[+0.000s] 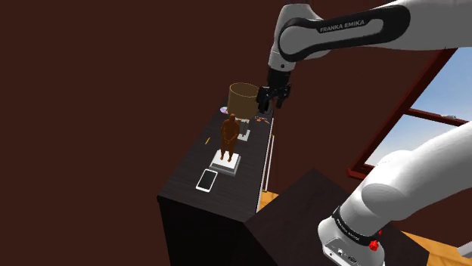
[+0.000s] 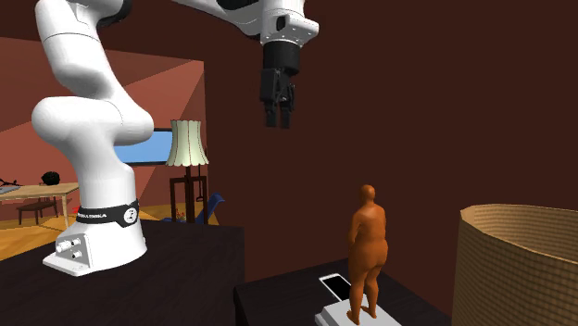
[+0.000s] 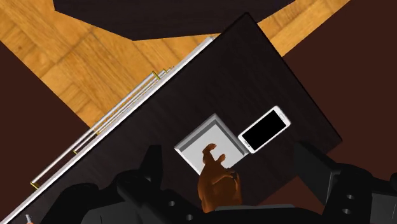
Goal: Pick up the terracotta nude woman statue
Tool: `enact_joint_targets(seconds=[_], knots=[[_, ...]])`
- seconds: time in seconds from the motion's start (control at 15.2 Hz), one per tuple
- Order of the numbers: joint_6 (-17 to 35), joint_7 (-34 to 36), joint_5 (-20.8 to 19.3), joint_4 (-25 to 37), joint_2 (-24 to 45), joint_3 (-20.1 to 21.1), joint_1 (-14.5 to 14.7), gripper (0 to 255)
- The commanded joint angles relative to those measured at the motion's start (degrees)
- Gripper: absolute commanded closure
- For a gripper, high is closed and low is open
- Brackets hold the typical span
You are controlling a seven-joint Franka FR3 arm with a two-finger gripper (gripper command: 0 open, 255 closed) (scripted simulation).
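From the shoulder view, going left to right, I have a white-framed phone (image 1: 207, 180) lying flat near the end edge of the dark surface (image 1: 242, 189) closest to that camera. Just beside it is a white square base (image 1: 226, 161). The brown-orange statue (image 1: 228, 136) of a nude woman stands upright on the base, about midway along the surface. Past it, at the far end, sits a tan woven basket (image 1: 243, 98). To the basket's right my gripper (image 1: 272, 98) hangs in the air from the white arm, by the surface's right-hand edge. The stand (image 1: 302, 219) takes up the lower right.

In the second exterior view a lamp (image 2: 188, 144) with a pale shade stands in the background. The gripper (image 2: 279, 120) points down, high above the surface and well apart from the statue (image 2: 367, 250), with the basket (image 2: 519, 269) at the right.

On the wrist view the fingers (image 3: 151, 167) are spread wide. I see the statue's legs and body from above between them, untouched, and wooden floor (image 3: 57, 57) beyond the surface's long edge.
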Motion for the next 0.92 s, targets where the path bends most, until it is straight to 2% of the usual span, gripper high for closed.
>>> enact_joint_targets(seconds=[0.0,0.4,0.86], knots=[[1.84,1.37,-0.96,3.43,5.53,0.91,0.06,0],[5.01,5.12,-4.87,13.39,19.84,2.41,0.3,0],[4.89,9.05,-9.94,28.68,36.77,2.52,1.69,0]])
